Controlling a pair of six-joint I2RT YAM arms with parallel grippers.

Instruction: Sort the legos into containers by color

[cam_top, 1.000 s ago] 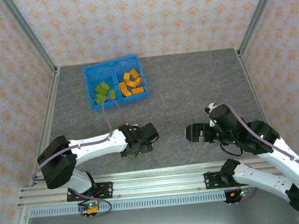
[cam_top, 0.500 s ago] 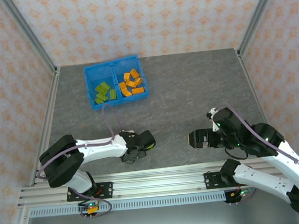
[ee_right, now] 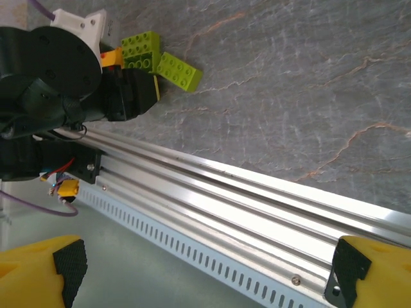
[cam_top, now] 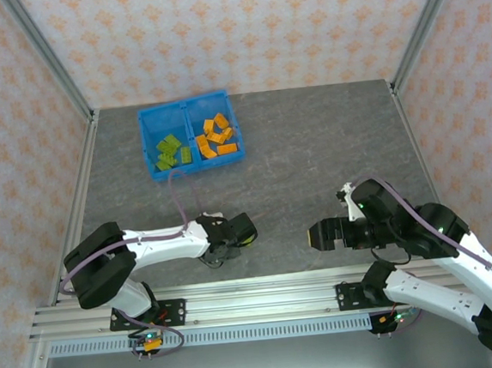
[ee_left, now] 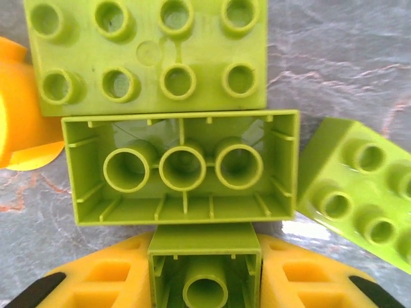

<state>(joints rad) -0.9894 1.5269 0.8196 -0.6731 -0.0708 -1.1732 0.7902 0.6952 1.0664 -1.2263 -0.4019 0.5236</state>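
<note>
Legos lie sorted in the blue bin toward the far left corner of the bench: green ones in its left compartment, orange ones in its right. A small loose heap lies close to the near edge, left of the middle, and that is where I am working.

My left end effector is down at that heap and closed on a small green brick, hollow side up, clamped between my yellow fingers. Just beyond it lies a bigger upturned green brick, so close that I cannot tell whether the two touch. Past that is a studded green brick, right way up. A third green brick lies tilted to one side, and an orange piece pokes in from the other.

I judge the step in hand to be the pick-up of one green brick, with the grip made and the lift not yet begun. The next move calls for a straight rise, so that the small brick comes clear without dragging the upturned one. Then comes a carry toward the far left corner and a release over the left compartment, on the green side of the middle wall.

My right end effector hangs near the near edge, right of the middle, with its jaws spread wide and nothing between them. It could take the orange piece once my left arm is clear of the heap.
</note>
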